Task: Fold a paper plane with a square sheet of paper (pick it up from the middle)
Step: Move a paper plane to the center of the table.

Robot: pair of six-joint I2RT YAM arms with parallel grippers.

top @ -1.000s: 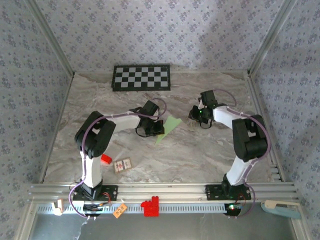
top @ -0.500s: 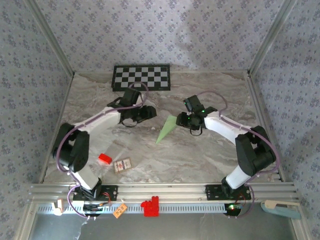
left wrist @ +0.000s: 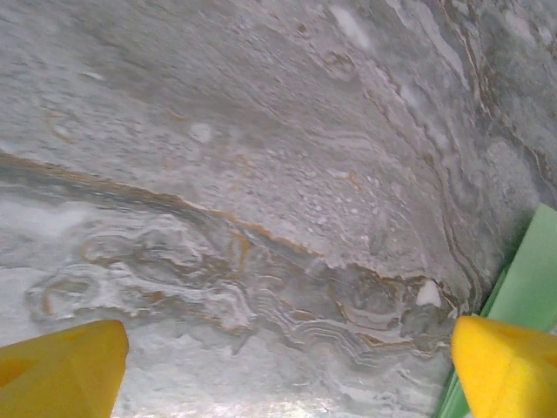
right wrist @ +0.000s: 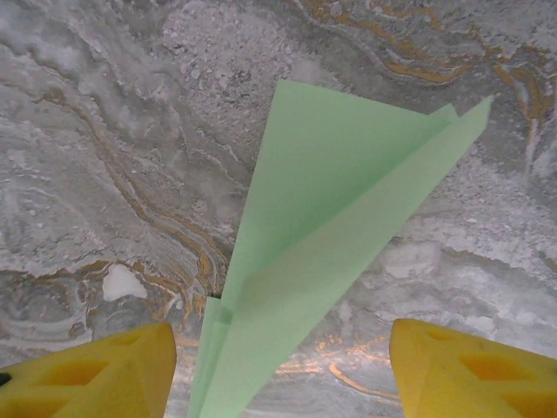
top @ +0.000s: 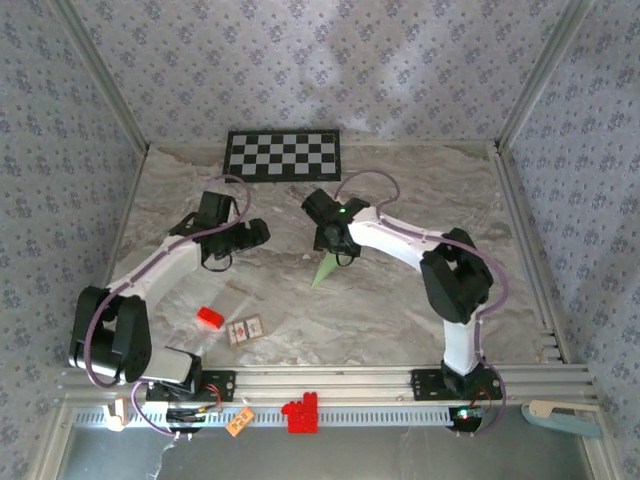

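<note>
Plane point(right wrist: 322, 226) flat on table point(right wrist: 104, 131), folds look done. Right end effector point(right wrist: 278, 374) straddles it, apart, no grip; left end effector point(left wrist: 287, 366) apart, empty. Next: grip the plane.

No text can be read anywhere. The small card point(top: 245, 329), well to the near side of the left gripper point(top: 257, 235), bears print too small to read, as does the orange tag point(top: 237, 422).
</note>
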